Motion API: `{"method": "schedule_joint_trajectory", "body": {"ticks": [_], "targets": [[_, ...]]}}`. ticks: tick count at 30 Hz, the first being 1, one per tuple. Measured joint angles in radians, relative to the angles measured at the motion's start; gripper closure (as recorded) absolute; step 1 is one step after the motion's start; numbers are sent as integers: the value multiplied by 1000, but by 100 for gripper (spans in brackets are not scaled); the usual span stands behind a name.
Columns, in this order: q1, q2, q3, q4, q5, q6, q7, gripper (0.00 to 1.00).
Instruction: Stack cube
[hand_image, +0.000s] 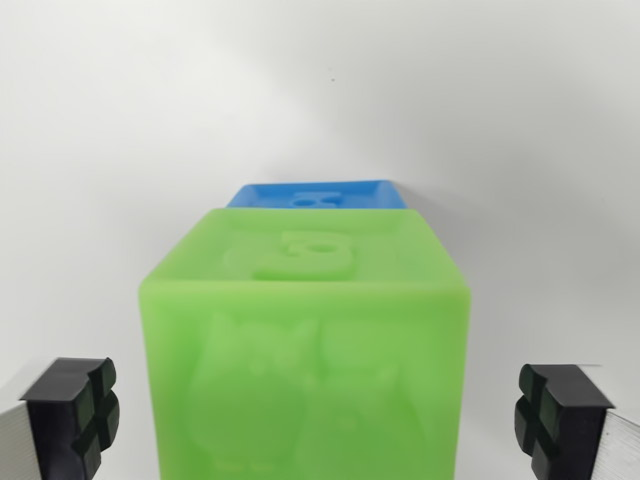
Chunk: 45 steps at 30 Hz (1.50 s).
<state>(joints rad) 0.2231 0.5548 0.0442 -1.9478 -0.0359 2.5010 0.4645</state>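
Green translucent plastic cube (305, 350) at lower centre of frame. Blue plastic cube (322, 194) behind it in view at frame centre, largely hidden. End effector (320, 420) fingers flank green cube, lower left and lower right, apart from it.

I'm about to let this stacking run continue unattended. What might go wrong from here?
1. The gripper is open, its fingertips apart from the green cube; uneven closing might push it aside.
2. The blue cube is mostly hidden behind the green one, so whether they touch is unclear; a nudge may shift both.

One wrist camera looks down close between its fingers (75, 415) onto a white surface (130, 120).
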Motion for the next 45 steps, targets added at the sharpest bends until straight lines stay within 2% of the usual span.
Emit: {"method": "schedule_joint_trajectory", "body": {"ticks": [25,45], "targets": [[0,-165,2,3,9,-165,-5,0],[0,-281,3,69,17,-346,-10,0]]}}
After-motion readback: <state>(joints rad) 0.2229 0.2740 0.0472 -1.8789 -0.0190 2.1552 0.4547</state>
